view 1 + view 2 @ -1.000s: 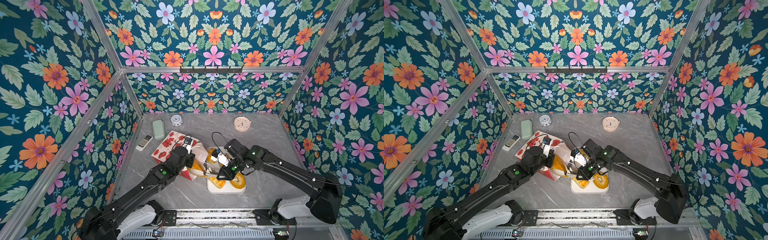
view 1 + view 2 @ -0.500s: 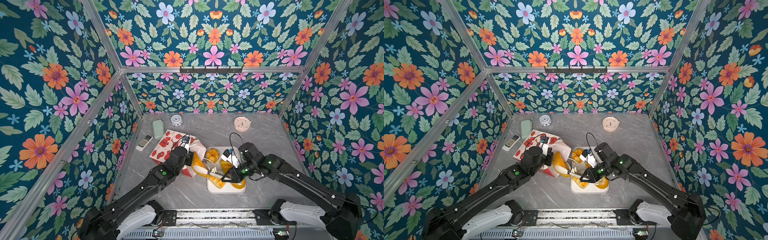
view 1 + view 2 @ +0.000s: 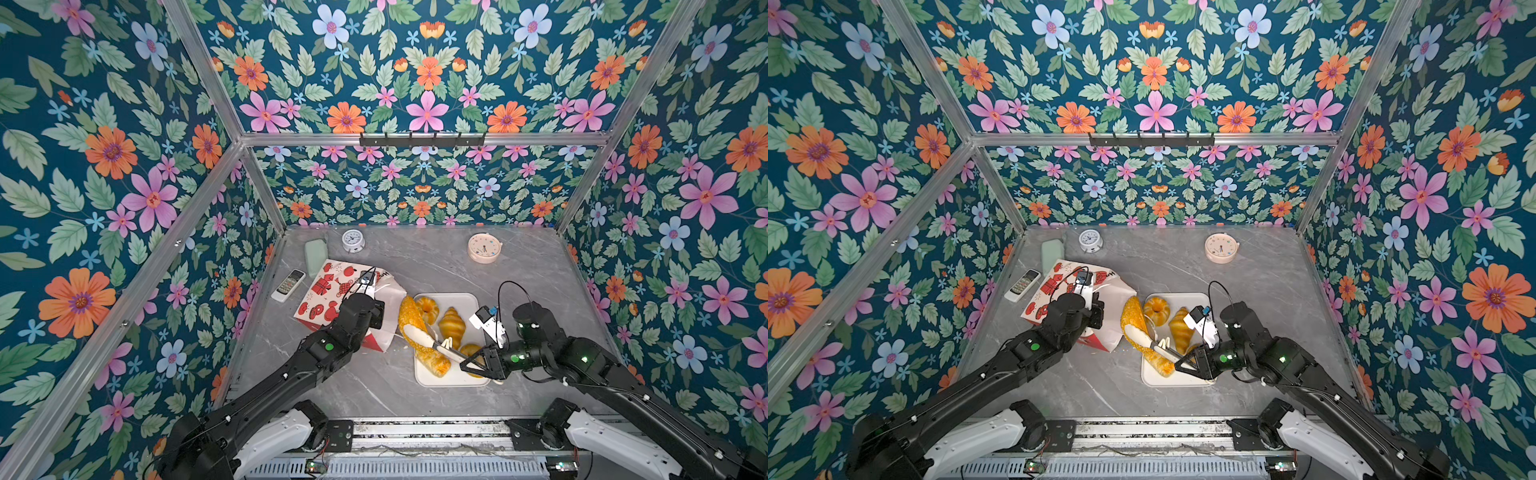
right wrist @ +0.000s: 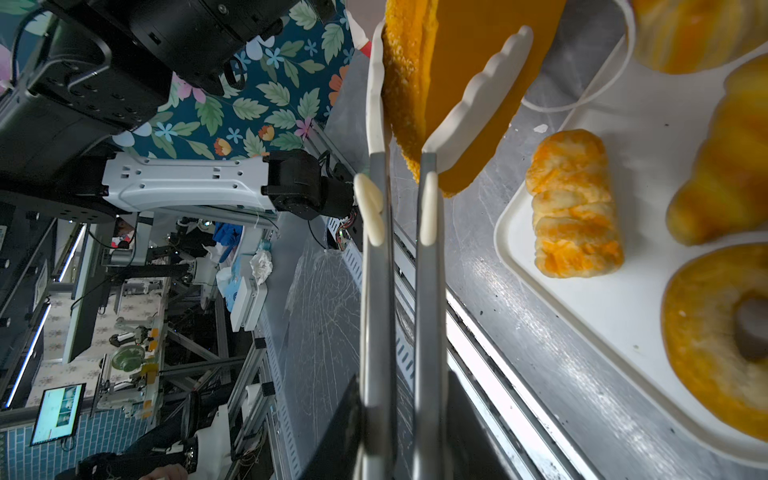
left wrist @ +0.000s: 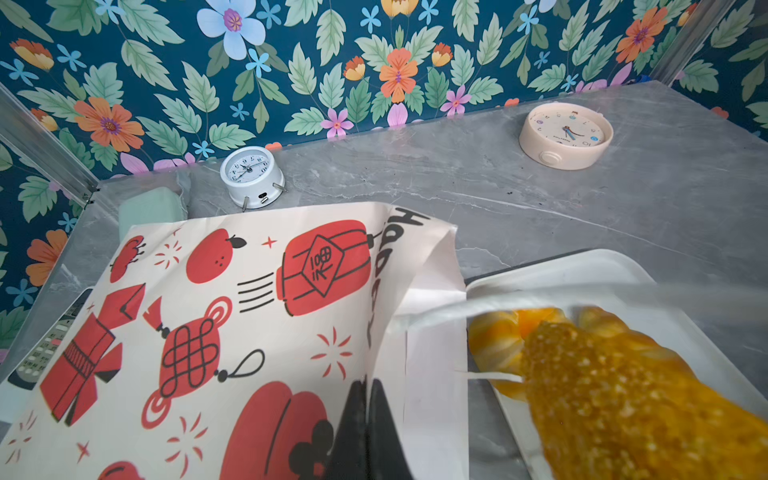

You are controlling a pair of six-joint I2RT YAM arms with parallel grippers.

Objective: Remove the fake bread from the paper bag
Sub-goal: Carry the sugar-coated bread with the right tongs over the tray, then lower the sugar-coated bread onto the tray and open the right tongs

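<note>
The paper bag (image 3: 328,286), white with red prints, lies on its side at the left. My left gripper (image 5: 368,384) is shut on the edge of its mouth. My right gripper (image 3: 465,365) is shut on metal tongs (image 3: 440,347) with white tips. The tongs clamp the long seeded loaf (image 3: 409,320), which hangs tilted over the white tray's (image 3: 457,380) left edge, just outside the bag's mouth. On the tray lie a fluted bun (image 3: 428,307), a croissant (image 3: 451,324), a braided roll (image 4: 573,203) and a ring bagel (image 4: 715,353). My right gripper hides part of the bagel in both top views.
A white alarm clock (image 3: 353,240) and a pink clock (image 3: 483,248) stand near the back wall. A pale green case (image 3: 316,252) and a remote (image 3: 288,285) lie left of the bag. One white cord handle (image 5: 490,376) passes under the loaf.
My right arm has drawn back to the right and towards the front, and the tongs have pulled the long loaf from the bag's mouth over the tray. The left gripper has kept its hold.
</note>
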